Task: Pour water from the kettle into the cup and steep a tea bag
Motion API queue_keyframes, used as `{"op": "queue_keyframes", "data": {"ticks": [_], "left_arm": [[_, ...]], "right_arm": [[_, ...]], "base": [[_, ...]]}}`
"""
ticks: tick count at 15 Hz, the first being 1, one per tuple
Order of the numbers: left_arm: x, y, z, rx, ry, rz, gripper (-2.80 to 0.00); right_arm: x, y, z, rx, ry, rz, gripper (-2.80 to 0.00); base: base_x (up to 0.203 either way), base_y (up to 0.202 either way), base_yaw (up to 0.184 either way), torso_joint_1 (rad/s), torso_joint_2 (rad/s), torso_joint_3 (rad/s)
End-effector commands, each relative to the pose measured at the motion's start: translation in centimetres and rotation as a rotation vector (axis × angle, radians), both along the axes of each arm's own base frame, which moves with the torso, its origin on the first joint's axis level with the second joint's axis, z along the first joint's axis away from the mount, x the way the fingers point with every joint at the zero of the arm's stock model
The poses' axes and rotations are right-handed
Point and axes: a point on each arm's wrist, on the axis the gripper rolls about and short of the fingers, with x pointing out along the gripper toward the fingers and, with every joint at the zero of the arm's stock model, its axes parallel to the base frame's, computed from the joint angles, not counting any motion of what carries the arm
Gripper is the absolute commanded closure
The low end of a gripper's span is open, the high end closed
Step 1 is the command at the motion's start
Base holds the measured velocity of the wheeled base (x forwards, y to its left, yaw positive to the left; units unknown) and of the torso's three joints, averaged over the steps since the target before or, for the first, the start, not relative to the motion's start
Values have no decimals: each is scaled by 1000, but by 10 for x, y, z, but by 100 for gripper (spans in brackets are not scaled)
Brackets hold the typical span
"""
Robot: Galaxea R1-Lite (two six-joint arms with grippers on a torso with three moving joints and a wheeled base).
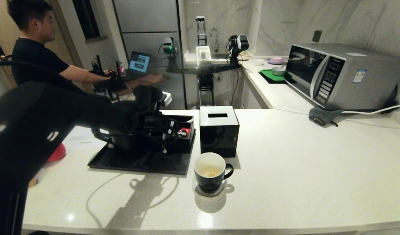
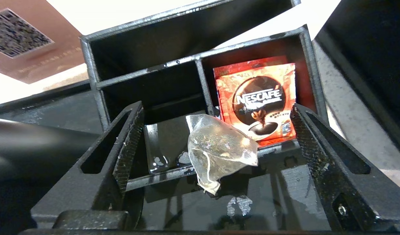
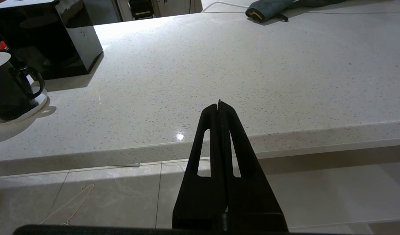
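At your far left a person point(image 1: 33, 62) sits at a desk with a laptop point(image 1: 139, 62), beyond the pale speckled counter point(image 1: 284, 169). On the counter's left part lies a black tray point(image 1: 121, 163); the kettle point(image 1: 125, 142) stands on it, mostly hidden behind your left arm. Your left gripper point(image 2: 213, 137) hangs over the tray's divided black box point(image 2: 147, 75), jaws spread wide and holding nothing. The wet tea bag point(image 2: 219, 150) lies draped over the box's front wall between them, touching neither finger, with a red packet point(image 2: 258, 101) in the compartment just behind. Next comes the glossy black cube box point(image 1: 219, 130), then the cup point(image 1: 210, 171) just in front of it, pale yellowish water point(image 1: 210, 172) low inside, handle pointing right. Right of the cup the counter lies open up to the microwave point(image 1: 343, 76) at the back. Your right gripper point(image 3: 219, 106) is clenched, empty, parked off the counter's near edge above the tiled floor point(image 3: 89, 195).
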Motion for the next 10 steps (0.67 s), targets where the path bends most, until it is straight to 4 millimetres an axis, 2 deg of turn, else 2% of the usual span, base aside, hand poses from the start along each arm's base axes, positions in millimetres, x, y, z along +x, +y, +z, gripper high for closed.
{"op": "queue_keyframes", "data": {"ticks": [1, 10], "left_arm": [[3, -1, -9, 6, 15, -1, -280], [11, -5, -18, 10, 18, -4, -280]], "right_arm": [[0, 0, 0, 0, 1, 0, 0], [0, 0, 0, 0, 1, 0, 0]], "base": [[0, 0, 0, 0, 0, 0], [0, 0, 0, 0, 0, 0]]}}
